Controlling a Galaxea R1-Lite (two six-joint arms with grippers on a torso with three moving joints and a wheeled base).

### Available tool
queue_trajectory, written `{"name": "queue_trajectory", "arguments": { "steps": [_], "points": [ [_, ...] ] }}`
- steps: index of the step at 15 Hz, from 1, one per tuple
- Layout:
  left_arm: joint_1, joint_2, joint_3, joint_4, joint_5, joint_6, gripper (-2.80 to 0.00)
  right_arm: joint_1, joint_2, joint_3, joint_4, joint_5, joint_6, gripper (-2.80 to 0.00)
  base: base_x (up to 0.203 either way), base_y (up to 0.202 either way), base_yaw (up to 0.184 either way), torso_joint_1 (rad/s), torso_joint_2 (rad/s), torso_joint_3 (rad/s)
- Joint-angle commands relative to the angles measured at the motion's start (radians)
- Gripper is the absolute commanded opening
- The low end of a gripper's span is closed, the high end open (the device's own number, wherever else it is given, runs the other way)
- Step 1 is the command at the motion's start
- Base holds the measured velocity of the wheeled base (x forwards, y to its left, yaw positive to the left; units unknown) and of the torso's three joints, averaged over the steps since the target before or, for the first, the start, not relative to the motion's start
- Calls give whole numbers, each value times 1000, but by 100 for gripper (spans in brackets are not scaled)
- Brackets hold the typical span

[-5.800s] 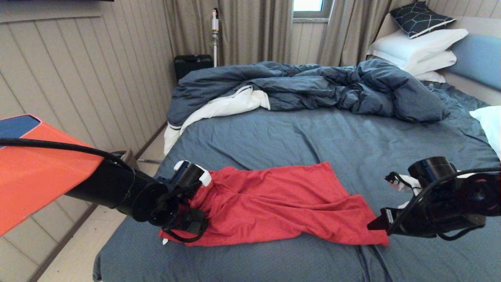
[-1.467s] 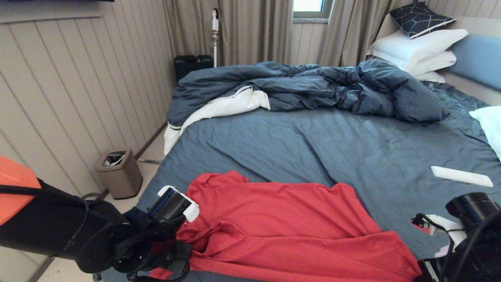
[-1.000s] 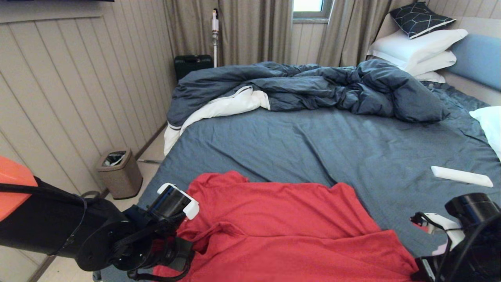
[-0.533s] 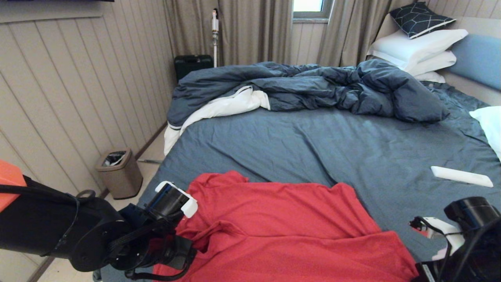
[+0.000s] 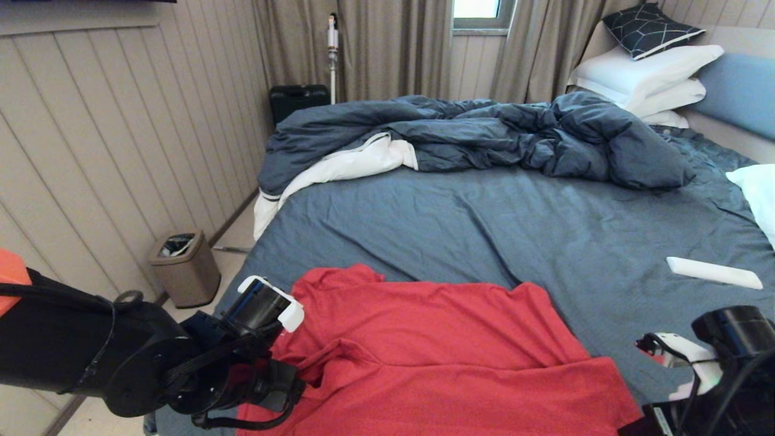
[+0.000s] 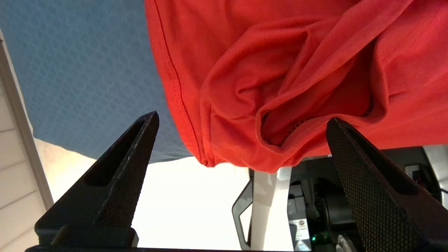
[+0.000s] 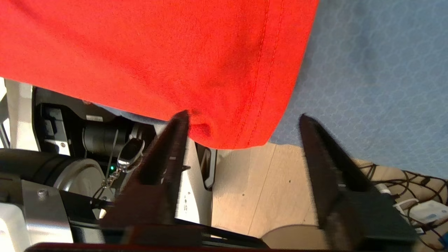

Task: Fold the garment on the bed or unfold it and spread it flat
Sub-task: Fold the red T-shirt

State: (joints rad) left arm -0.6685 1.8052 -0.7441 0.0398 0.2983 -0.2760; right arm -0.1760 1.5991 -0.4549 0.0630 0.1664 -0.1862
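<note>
The red garment lies spread over the near edge of the bed, plain side up, with a fold near its left end. My left gripper is open wide at the garment's rumpled left corner, and neither finger touches the cloth. My right gripper is open around the hemmed right corner, which hangs over the bed's edge. One of its fingertips brushes the hem. In the head view the left arm sits at the lower left and the right arm at the lower right.
A rumpled dark blue duvet and white pillows fill the far end of the bed. A flat white object lies on the sheet at the right. A bin stands on the floor by the panelled wall at the left.
The right gripper has opened and let go of the garment's right corner. The left arm has drawn back slightly to the left. Over several seconds the garment was pulled nearer and spread wider.
</note>
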Motion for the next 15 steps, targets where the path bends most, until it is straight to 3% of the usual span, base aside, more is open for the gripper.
{"name": "queue_trajectory", "arguments": {
  "steps": [1,4,10,11,15],
  "points": [
    [2,-17,-5,0,2,-2,0,-4,-15,-6,-1,3,1,0,0,0,0,0,0,0],
    [38,-58,-43,1,5,5,0,-9,-66,-48,-3,4,32,0,0,0,0,0,0,0],
    [121,78,-311,10,-4,12,0,-3,1,-228,-3,5,116,0,0,0,0,0,0,0],
    [131,106,-354,10,-4,13,-280,-1,25,-255,-4,5,128,-280,0,0,0,0,0,0],
    [165,246,-525,-4,-12,41,-280,16,142,-361,-26,5,197,-280,0,0,0,0,0,0]
  ]
}}
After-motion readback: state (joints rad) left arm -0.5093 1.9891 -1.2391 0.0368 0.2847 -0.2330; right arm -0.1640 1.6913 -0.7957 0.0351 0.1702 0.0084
